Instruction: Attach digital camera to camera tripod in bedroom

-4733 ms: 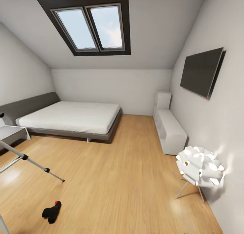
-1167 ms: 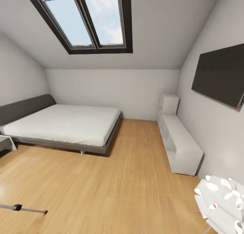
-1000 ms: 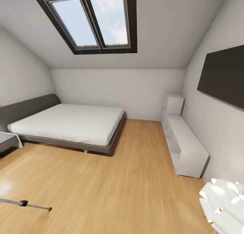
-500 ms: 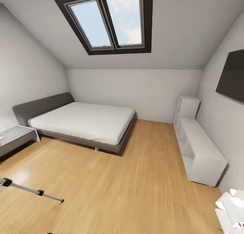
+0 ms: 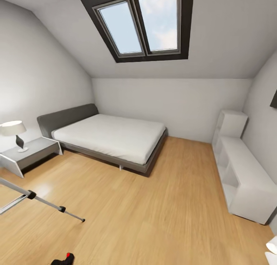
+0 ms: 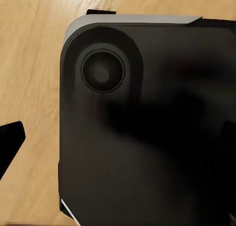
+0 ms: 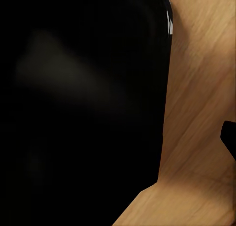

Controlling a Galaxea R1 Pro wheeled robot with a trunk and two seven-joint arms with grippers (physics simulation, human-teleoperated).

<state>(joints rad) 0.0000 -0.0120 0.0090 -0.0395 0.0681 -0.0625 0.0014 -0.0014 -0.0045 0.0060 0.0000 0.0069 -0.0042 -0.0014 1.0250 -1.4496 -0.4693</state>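
left gripper (image 6: 10,137): one dark fingertip over wood floor, spacing cannot be told | right gripper (image 7: 228,137): one dark tip showing, cannot tell either | camera (image 5: 63,260): on floor (image 5: 161,211), 7 o'clock in head view | tripod (image 5: 46,202): leg at 8 o'clock, beyond camera | bed (image 5: 111,136): centre | nightstand (image 5: 29,153) with lamp (image 5: 13,130): 9 o'clock | skylight (image 5: 144,25): 12 o'clock

the digital camera (image 5: 62,260), black with a red button on top, lies on the bedroom's wood floor (image 5: 154,219), well apart from the bed (image 5: 111,138). between them, the camera tripod (image 5: 42,199) slants one silver leg to the floor.
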